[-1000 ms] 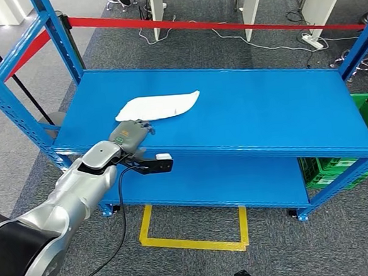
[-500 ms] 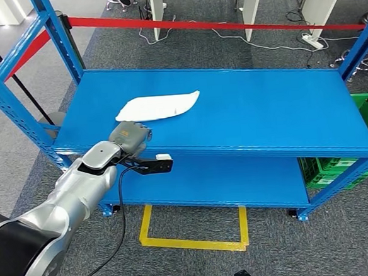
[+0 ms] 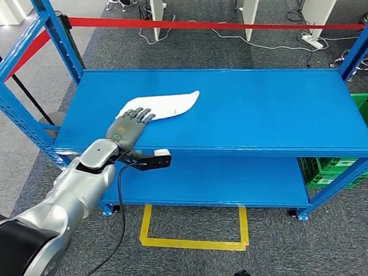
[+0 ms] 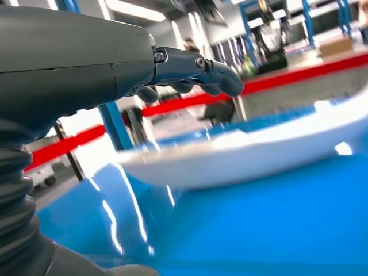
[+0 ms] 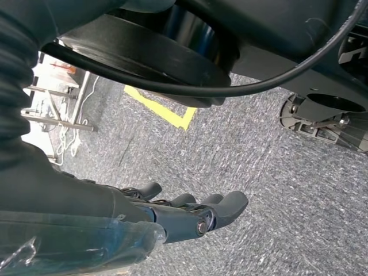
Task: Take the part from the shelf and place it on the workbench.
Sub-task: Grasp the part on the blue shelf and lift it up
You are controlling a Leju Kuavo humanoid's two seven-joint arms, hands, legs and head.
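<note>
With the white part (image 3: 158, 106) lying left of centre on the blue shelf (image 3: 247, 111), the left hand (image 3: 128, 127) hovered with fingers (image 3: 144, 115) spread and empty over its near end; it needed lowering squarely before closing.

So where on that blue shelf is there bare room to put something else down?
The whole stretch of the blue shelf to the right of the white part is bare. It is crowded only at the part's left end, where the left hand reaches over it.

White part (image 3: 163, 105), blue shelf (image 3: 247, 108), red tape (image 3: 212, 25)
</note>
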